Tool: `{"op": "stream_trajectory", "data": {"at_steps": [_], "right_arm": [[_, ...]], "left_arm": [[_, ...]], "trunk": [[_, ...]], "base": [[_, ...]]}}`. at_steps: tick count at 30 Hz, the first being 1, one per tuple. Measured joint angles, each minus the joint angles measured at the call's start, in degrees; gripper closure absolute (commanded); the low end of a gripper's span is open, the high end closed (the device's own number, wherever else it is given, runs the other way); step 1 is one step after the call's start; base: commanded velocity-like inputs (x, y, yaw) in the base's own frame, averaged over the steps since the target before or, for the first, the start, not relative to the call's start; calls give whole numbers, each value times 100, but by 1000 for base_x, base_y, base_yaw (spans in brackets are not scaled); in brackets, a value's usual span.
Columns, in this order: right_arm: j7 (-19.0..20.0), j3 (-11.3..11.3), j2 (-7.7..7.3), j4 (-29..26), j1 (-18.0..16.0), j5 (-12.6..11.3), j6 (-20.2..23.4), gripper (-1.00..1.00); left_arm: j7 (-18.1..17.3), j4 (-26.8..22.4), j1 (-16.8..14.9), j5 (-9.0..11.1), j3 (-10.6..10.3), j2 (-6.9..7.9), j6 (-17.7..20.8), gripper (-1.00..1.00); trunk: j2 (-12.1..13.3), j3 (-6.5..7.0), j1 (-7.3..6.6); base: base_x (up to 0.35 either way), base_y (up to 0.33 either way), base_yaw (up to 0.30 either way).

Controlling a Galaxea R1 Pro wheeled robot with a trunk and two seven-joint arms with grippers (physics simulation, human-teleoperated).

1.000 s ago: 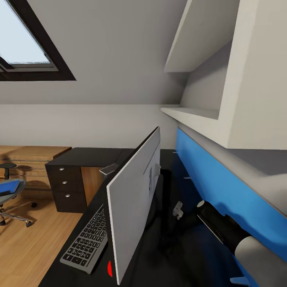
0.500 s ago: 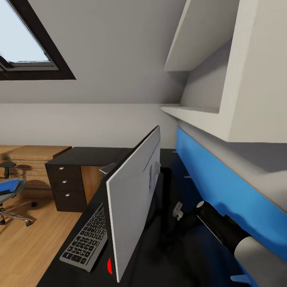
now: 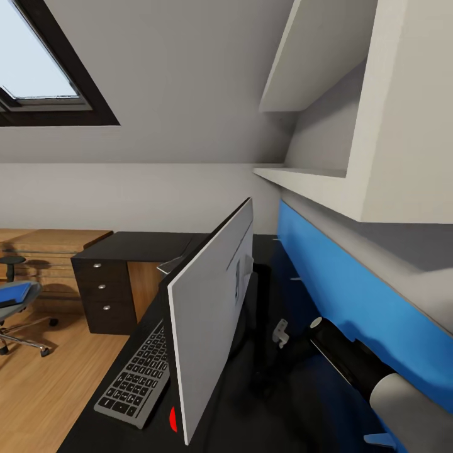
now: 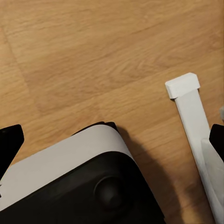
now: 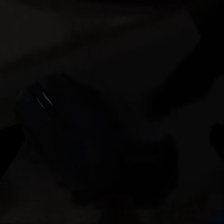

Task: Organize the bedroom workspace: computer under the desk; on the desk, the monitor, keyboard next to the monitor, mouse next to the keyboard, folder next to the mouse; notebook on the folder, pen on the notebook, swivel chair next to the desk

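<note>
The monitor (image 3: 211, 314) stands on the black desk (image 3: 157, 242) with its light grey back toward me and a red dot (image 3: 171, 420) at its lower corner. The silver-grey keyboard (image 3: 135, 377) lies on the desk in front of the screen. At the far left, on the wood floor, the swivel chair (image 3: 12, 314) carries the blue folder (image 3: 16, 292). My right arm (image 3: 352, 363) reaches low behind the monitor, and its gripper is lost in the dark there. The right wrist view is almost black. My left gripper (image 4: 112, 140) hangs open over the floor, dark fingertips (image 4: 9, 144) wide apart.
A long blue wall panel (image 3: 352, 296) and white shelves (image 3: 327, 189) run close along the desk's right side. The desk's drawer unit (image 3: 104, 296) stands beyond the keyboard, with a wooden nightstand (image 3: 50, 248) behind it. The left wrist view shows a white desk leg (image 4: 191, 112) and my base (image 4: 79, 182).
The whole picture has shifted very slightly. The monitor, keyboard, chair and right arm keep their places.
</note>
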Motion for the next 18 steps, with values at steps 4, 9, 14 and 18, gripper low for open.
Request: {"op": "stream_trajectory", "data": {"at_steps": [4, 9, 14, 18], "right_arm": [[2, 5, 0, -23, 0, -4, -12, -100], [7, 11, 0, -34, 0, -7, -65, -100], [9, 17, 0, -36, 0, -8, -85, -100], [10, 28, 4, -37, 0, -13, -94, -100]], "left_arm": [[1, 0, -6, 1, -8, 0, 0, -100], [1, 0, -7, 1, -18, -1, 0, -100], [1, 0, -9, 1, -20, -1, 0, -100], [1, 0, -9, 1, -25, -1, 0, -100]], "trunk": [[0, 0, 0], [0, 0, 0], [0, 0, 0], [0, 0, 0]], "base": [[0, 0, 0], [0, 0, 0], [0, 0, 0], [0, 0, 0]]}}
